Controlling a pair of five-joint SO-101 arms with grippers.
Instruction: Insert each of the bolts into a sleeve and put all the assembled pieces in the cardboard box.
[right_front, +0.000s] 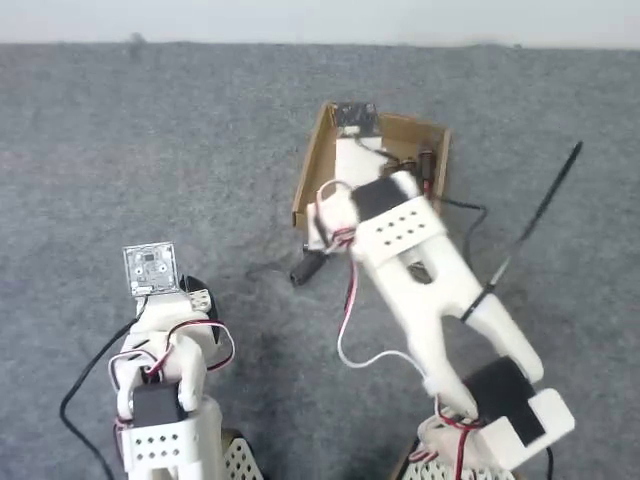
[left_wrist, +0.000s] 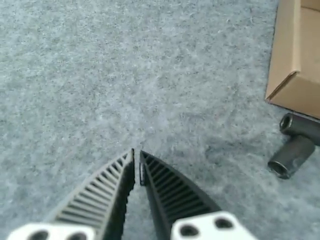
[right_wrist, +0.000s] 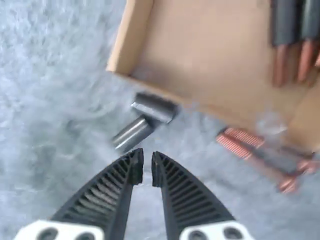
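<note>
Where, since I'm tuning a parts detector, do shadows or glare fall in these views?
Left wrist view: soft, even light; the dark cylindrical metal sleeves cast a faint shadow on the grey carpet. Right wrist view: a bright glare streak runs along one of the sleeves. High view: even light, no hard shadows or glare on the brown cardboard box.

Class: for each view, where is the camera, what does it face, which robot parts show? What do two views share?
High view: above the table, looking down on the cardboard box and both arms.
Left wrist view: on the left arm, facing the table past the left gripper.
Right wrist view: on the right arm, facing the box past the right gripper.
Shared: both wrist views show the sleeves beside the box.
</note>
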